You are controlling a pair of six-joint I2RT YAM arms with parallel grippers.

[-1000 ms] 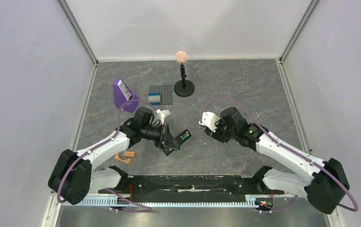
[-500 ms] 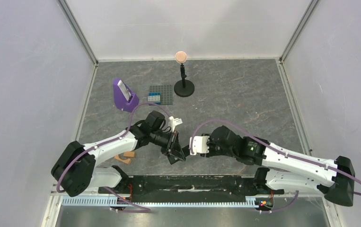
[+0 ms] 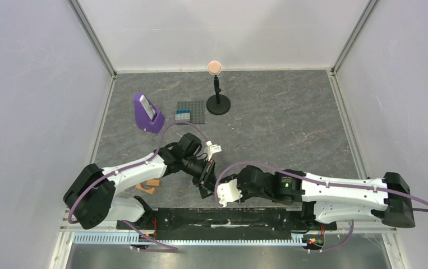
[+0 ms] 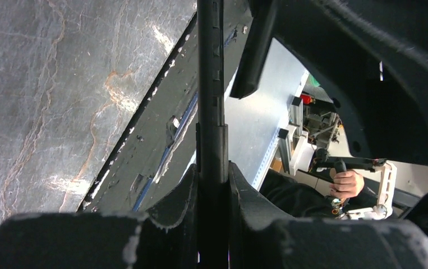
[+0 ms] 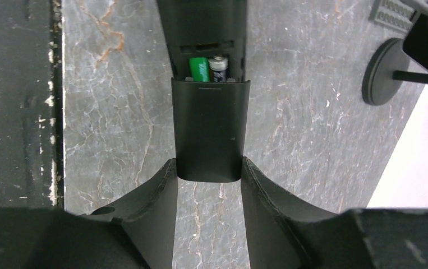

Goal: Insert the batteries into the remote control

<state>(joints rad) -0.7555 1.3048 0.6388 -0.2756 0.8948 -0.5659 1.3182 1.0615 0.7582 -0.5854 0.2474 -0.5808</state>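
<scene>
Over counter (image 3: 279, 117) near edge: left claw (image 4: 212, 174) pinching remote (image 5: 206, 22) edge-on; right claw (image 5: 208, 167) pinching half-slid cover (image 5: 210, 129); batteries (image 5: 199, 69), green and dark, in recess; print too small to read.

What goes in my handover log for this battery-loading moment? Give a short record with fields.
remote: slim black remote control, battery recess facing the right wrist camera
batteries: bright green battery and darker, light-tipped battery, side by side in the recess
cover: black battery cover partly over the recess, battery ends showing
left gripper: shut on the remote
right gripper: shut on the cover's near end
</scene>
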